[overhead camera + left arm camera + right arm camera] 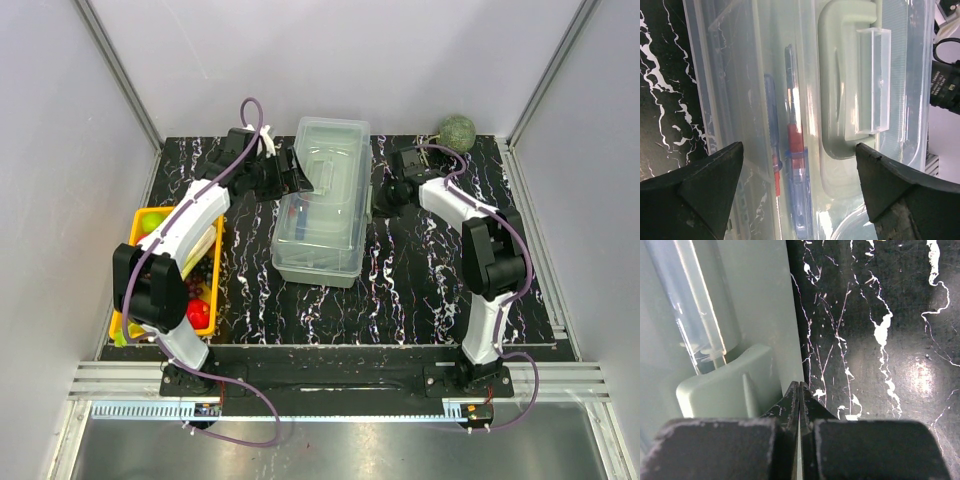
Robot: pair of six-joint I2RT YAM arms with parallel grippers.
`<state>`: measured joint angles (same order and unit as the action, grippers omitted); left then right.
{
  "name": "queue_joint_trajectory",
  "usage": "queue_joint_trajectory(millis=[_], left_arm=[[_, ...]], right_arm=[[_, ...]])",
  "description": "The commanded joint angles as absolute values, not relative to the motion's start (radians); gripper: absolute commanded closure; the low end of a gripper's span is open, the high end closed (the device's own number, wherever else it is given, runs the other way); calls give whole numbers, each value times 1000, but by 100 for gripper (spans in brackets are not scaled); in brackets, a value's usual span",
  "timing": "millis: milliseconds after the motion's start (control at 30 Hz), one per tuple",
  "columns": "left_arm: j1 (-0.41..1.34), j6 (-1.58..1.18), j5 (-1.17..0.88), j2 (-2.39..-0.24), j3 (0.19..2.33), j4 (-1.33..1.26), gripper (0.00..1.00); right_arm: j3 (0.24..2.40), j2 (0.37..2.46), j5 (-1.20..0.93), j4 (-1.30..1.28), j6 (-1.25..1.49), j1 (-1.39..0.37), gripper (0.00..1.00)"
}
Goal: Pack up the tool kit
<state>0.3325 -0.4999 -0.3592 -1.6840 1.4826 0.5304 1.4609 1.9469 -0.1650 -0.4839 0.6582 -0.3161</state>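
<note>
Nearest you, on the left of the black marbled table (pixel 400 290), sits the yellow tray (pixel 217 285) of produce, a red fruit (pixel 198 314) at its near end, with your left arm bending over it.

Mid-table stands the tool kit's toolbox (pixel 320 205), pale grey-green, its translucent lid down and its long axis running away from you.

Your left gripper (pixel 799 150) hangs over the far left part of that lid with its fingers (pixel 705 185) spread wide and nothing between them. In its wrist view the grey-green handle (pixel 840 100) lies just beyond the right-hand finger, with a clear block (pixel 873 82) set across it. Through the lid you can make out a blue tool with a red band (pixel 794 145) and, beside it, a slimmer blue-handled tool (pixel 771 120) with a red shaft end.

Your right gripper (pixel 799 390) is low at the box's far right side, its fingers pressed flat together and pinching nothing. The tips sit partway up the box wall, next to a grey-green latch (pixel 725 385). You cannot tell whether they touch it.

White lettering on a black fitting (pixel 942 85) at the edge of the left wrist view is too small to read.

In the far right corner lies a round green melon (pixel 457 131).
</note>
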Motion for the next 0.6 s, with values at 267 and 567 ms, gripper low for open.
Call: queue_joint_trajectory(millis=[267, 567], left_arm=[[376, -604, -748, -1772, 1286, 397, 10], [374, -620, -764, -1769, 1261, 363, 12]], right_arm=[[1385, 1930, -423, -66, 729, -357, 100], [1316, 1921, -456, 60, 793, -359, 100]])
